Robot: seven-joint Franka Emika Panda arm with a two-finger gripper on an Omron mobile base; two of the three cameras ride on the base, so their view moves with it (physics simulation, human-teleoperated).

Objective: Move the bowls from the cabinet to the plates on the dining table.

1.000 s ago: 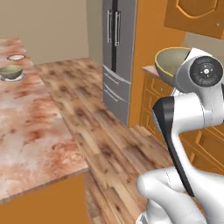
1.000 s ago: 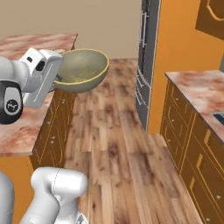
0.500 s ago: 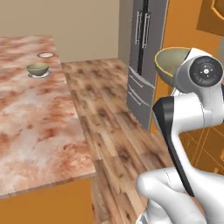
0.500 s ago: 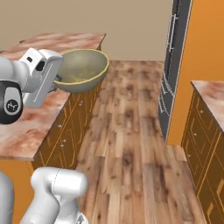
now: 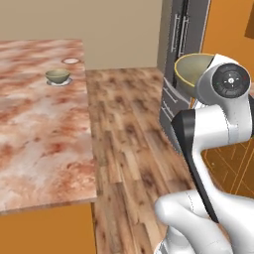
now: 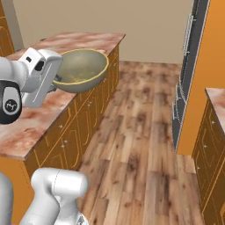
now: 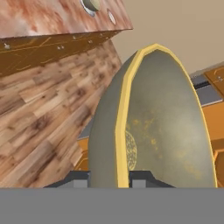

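Held bowl (image 6: 83,70): it was in the upper left of the right base view, held in the air beside the robot's wrist, with its yellowish speckled inside turned upward. In the left base view it was at the upper right, partly behind the white wrist joint.

Gripper (image 7: 109,179): the two dark finger tips were pressed on the rim of the bowl, one on the inside wall and one on the olive outside. This was a pinch on the rim; the jaws were nearly together.

Empty plate (image 5: 71,61): it lay on the dining table (image 5: 34,139), in the upper left of the left base view, at the far end of the stone top.

Other bowl (image 5: 57,75): it already sat on a second plate, just beside the empty plate and nearer to the camera.

Deciding relation: the empty plate lay ahead and to the left of the held bowl, well apart from it, with wooden floor (image 5: 129,134) between.

Judgement: one bowl seemed already delivered. I think the base must come nearer to the table's far end before the arm can reach over.

Risk: a rim pinch on a deep bowl could let it tilt.
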